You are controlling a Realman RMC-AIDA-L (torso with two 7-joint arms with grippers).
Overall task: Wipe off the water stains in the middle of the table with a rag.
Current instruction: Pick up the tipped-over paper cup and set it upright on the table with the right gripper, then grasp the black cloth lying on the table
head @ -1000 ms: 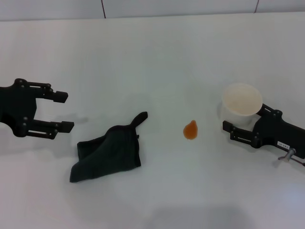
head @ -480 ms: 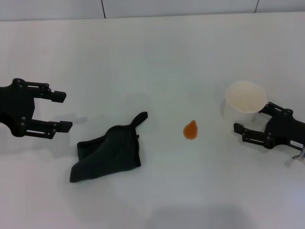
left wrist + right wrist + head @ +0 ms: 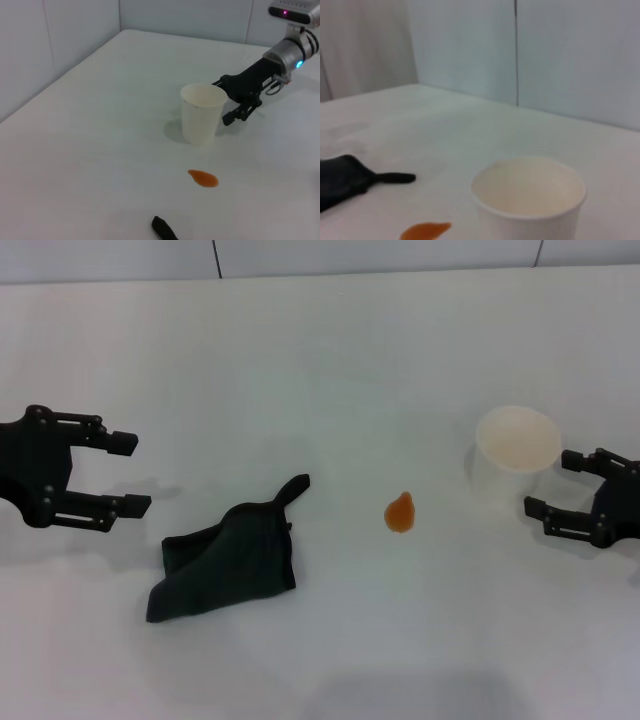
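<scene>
**Desk editor:** White desk (image 3: 330, 350) before a pale panelled wall — what stood where?

**Photographer:** The rag (image 3: 228, 562), dark and rumpled, lay flat on the robot's left side, its pointed tail aimed toward the middle. The orange water stain (image 3: 400, 513) sat whole at the centre, apart from the rag. A white paper cup (image 3: 517, 455) stood upright to the right of the stain.

**Desk editor:** And the arms?

**Photographer:** The left gripper (image 3: 122, 475) hovered near the desk's left edge, fingers spread, well apart from the rag. The right gripper (image 3: 555, 485) was just beside the cup on its right, fingers spread too and holding nothing.

**Desk editor:** How far along was the job?

**Photographer:** By my reading, the wiping had not begun: the rag lay ungrasped and the stain unwiped. Picking up the cloth, carrying it to the stain and wiping all remained.
</scene>
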